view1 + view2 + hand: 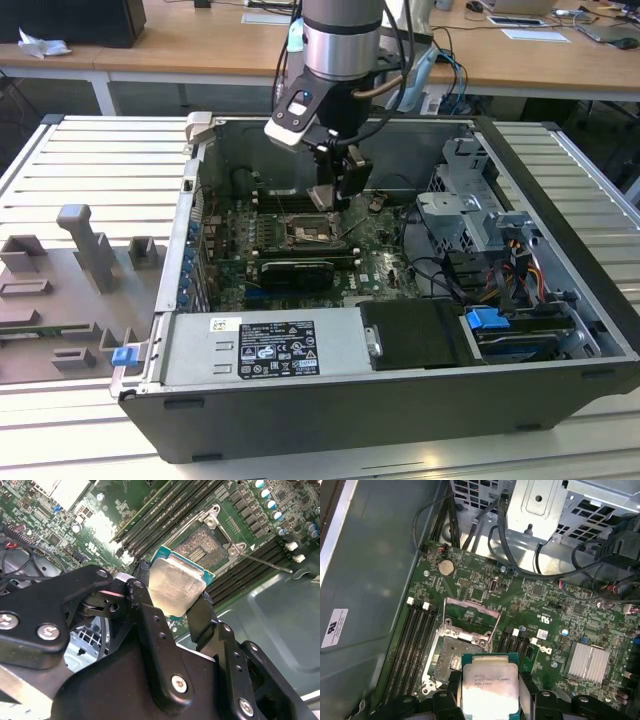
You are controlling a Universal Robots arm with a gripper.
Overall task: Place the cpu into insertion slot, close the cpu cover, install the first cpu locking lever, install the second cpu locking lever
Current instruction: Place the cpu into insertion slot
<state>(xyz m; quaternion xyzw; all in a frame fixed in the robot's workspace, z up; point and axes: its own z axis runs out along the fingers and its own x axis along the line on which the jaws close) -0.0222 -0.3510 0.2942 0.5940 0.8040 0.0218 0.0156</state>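
While my pincer clamps the cpu by two opposite edges, memory slots flank the uncovered insertion slot just below it. The cpu cover stands raised beyond; a finned heatsink and black cables lie farther off.

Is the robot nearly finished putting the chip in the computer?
Not nearly. Nothing looks finished yet. The pincer grips the chip in the air near the slot, which is empty. The cover stands open. Seating the chip, closing the cover and locking it are all left.
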